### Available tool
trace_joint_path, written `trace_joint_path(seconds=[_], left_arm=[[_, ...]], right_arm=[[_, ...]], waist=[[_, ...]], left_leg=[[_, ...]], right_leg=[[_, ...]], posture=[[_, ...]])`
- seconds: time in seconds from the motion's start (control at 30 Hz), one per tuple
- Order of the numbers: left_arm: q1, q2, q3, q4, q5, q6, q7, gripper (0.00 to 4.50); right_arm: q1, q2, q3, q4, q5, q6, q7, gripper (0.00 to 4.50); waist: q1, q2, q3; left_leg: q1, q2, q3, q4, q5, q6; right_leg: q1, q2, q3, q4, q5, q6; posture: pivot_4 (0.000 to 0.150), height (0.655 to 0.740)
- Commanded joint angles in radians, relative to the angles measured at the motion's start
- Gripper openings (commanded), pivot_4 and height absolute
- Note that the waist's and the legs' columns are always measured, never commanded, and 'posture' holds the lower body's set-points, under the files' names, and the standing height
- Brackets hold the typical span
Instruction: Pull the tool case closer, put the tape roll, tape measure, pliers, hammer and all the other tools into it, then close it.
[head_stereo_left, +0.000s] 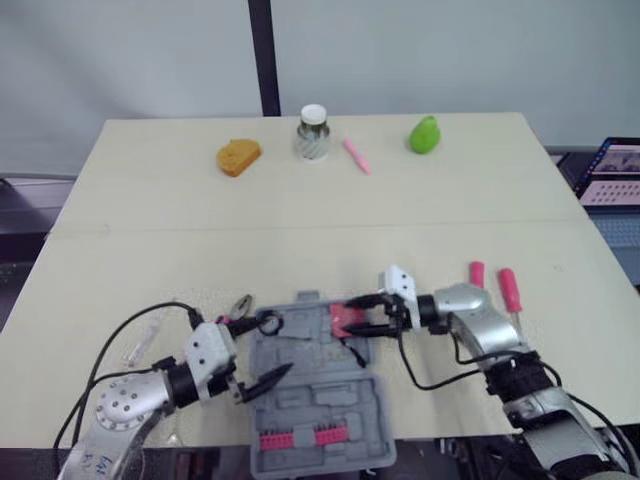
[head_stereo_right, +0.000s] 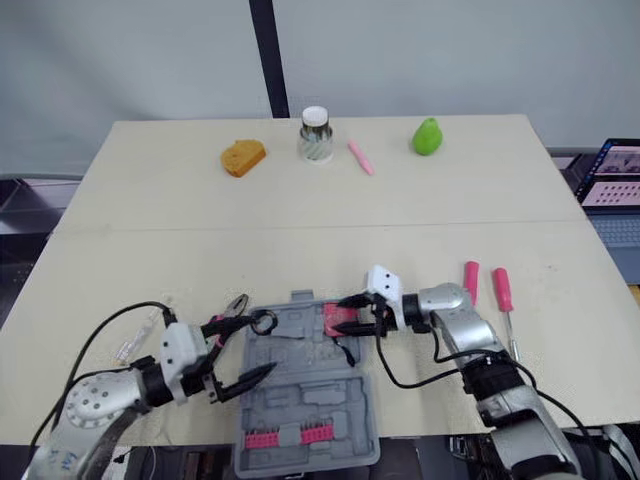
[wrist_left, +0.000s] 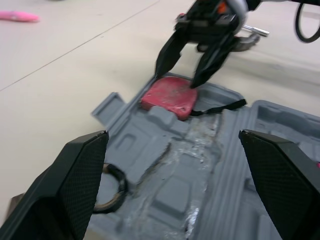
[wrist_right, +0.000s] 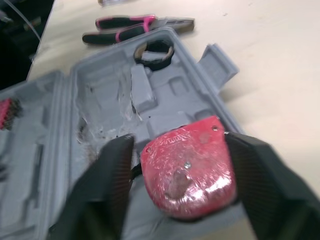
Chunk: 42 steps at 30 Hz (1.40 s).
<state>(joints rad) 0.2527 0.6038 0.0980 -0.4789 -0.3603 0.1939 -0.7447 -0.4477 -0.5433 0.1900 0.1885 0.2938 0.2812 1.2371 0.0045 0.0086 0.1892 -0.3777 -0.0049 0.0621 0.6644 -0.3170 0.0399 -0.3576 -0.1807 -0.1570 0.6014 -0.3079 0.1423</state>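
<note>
Right wrist view: the right hand (head_stereo_left: 352, 316) has its fingers apart, flanking the red tape measure (wrist_right: 187, 172) in the far right corner of the open tool case (head_stereo_left: 310, 400) (at the bench's (head_stereo_left: 300, 200) near edge). The left hand (head_stereo_left: 262, 350), fingers spread wide, hovers over the case's left side near the tape roll (head_stereo_left: 268, 322).

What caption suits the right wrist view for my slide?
Right gripper open around a red tape measure lying in the grey tool case.
</note>
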Motion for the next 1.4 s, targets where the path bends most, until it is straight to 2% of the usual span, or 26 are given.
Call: trace_joint_path(seconds=[0.03,0.17,0.27,0.4,0.6,0.93,1.13,1.4], left_arm=[[0.011,0.04,0.131,0.006,-0.067,0.048,-0.007,4.5],[0.047,0.103,0.326,0.113,-0.093,0.057,-0.034,4.5],[0.085,0.142,0.459,0.199,-0.1,0.055,-0.061,4.5],[0.126,0.17,0.546,0.3,-0.085,0.022,-0.108,4.5],[0.131,0.211,0.633,0.539,-0.042,-0.088,-0.154,4.5],[0.126,0.247,0.711,0.712,-0.032,-0.17,-0.16,4.5],[0.113,0.256,0.706,0.745,-0.028,-0.182,-0.157,4.5],[0.102,0.269,0.702,0.779,-0.023,-0.191,-0.155,4.5]], right_arm=[[0.067,-0.105,-0.137,-0.15,0.112,0.131,0.005,4.46],[0.205,-0.265,-0.319,-0.172,0.167,0.189,0.008,4.46],[0.284,-0.364,-0.447,-0.071,0.158,0.165,0.003,4.46],[0.317,-0.434,-0.532,0.09,0.125,0.098,-0.007,4.46],[0.293,-0.477,-0.56,0.332,0.068,-0.022,-0.017,4.46],[0.25,-0.523,-0.559,0.619,0.02,-0.167,-0.032,4.46],[0.213,-0.517,-0.54,0.666,0.005,-0.198,-0.022,4.46],[0.194,-0.503,-0.531,0.665,-0.001,-0.207,-0.015,4.46]], waist=[[0.002,0.0,0.0],[0.006,0.0,0.001],[0.007,0.0,0.001],[0.001,0.0,0.001],[-0.007,0.0,0.001],[-0.01,0.001,0.002],[-0.012,0.002,0.002],[-0.015,0.002,0.003]], left_leg=[[0.0,0.0,0.0,0.0,0.0,0.0],[0.0,0.0,0.001,-0.001,-0.001,0.001],[0.0,0.0,0.003,-0.001,-0.002,0.002],[0.0,0.0,0.005,-0.001,-0.003,0.003],[0.001,0.001,0.005,-0.001,-0.004,0.002],[0.001,0.001,0.007,-0.001,-0.006,0.001],[0.001,0.001,0.007,-0.001,-0.009,-0.004],[0.001,0.001,0.007,-0.001,-0.009,-0.002]], right_leg=[[0.0,0.0,0.0,0.0,0.0,0.0],[0.0,0.0,0.0,-0.003,0.0,0.0],[0.0,0.0,0.0,-0.004,0.0,0.0],[0.0,0.0,0.0,-0.006,0.001,0.001],[-0.001,0.0,0.0,-0.008,0.0,0.0],[-0.002,-0.002,0.0,-0.008,0.0,0.001],[-0.002,-0.003,0.0,-0.008,0.0,0.001],[-0.002,-0.002,0.0,-0.008,0.0,0.001]], posture=[[0.15,0.74],[0.15,0.74],[0.15,0.74],[0.15,0.74],[0.15,0.74],[0.15,0.74],[0.15,0.74],[0.15,0.74]])
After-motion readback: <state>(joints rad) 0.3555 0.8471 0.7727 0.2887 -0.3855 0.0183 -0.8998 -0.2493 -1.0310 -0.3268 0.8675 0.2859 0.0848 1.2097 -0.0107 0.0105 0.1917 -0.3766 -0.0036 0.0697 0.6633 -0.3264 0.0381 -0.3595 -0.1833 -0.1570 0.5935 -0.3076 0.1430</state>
